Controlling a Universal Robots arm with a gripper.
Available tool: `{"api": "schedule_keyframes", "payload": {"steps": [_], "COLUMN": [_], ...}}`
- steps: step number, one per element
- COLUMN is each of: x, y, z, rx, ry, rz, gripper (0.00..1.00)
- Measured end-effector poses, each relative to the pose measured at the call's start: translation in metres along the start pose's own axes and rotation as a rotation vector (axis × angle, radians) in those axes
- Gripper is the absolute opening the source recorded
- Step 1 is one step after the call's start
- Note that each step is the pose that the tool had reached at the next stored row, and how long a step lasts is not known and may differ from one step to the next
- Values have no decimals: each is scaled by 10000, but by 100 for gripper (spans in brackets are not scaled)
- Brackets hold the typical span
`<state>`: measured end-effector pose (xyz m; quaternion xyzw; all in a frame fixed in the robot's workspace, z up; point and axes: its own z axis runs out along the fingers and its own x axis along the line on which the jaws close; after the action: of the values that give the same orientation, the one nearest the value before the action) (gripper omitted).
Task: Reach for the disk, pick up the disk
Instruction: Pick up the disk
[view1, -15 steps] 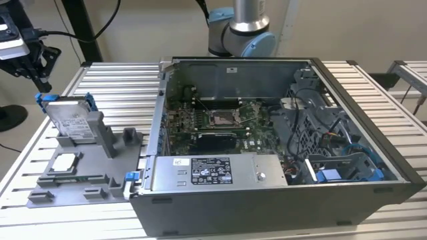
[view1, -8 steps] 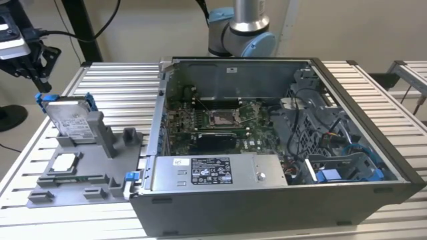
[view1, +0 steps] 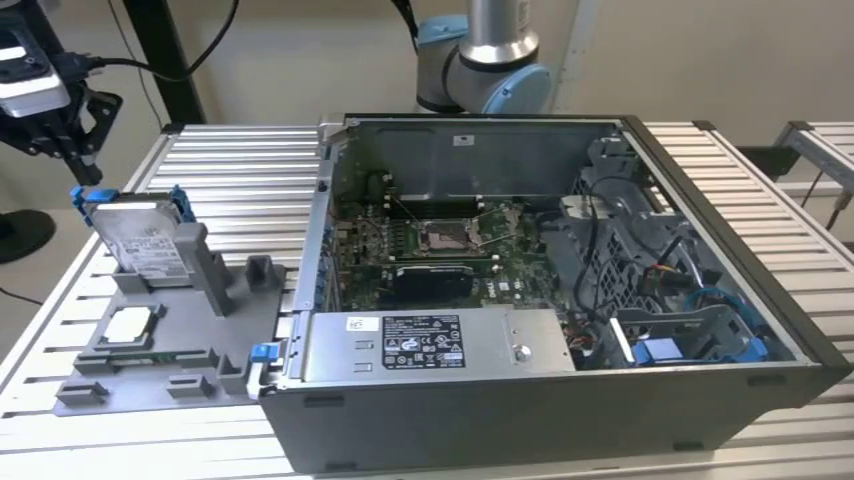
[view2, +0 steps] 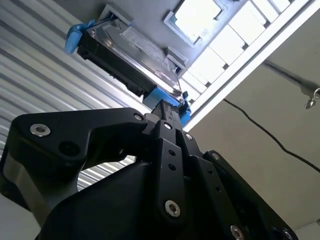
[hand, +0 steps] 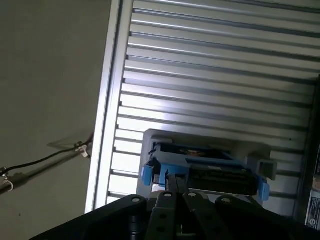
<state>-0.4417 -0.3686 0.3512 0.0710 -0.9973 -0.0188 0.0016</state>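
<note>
The disk stands on edge in a slot of a grey plastic tray at the exterior view's left. It is silver-grey with a white label and a blue bracket along its upper edge. My black gripper hangs just above the bracket's corner on the exterior view's left, fingers pressed together with nothing between them. In the second wrist view the fingertips point at the blue bracket end of the disk. In the first wrist view the gripper sits right over the disk. Whether the tips touch it I cannot tell.
An open computer case fills the middle and right of the slatted metal table, with a grey labelled metal box at its front. A small white chip lies on the tray. The arm's base stands behind the case.
</note>
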Motion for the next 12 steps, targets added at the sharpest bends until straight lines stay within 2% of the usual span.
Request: {"api": "schedule_keyframes", "payload": {"steps": [12], "x": [0], "y": [0], "z": [0], "rx": [1], "ry": [79], "rz": [-2095], "gripper": [0]}}
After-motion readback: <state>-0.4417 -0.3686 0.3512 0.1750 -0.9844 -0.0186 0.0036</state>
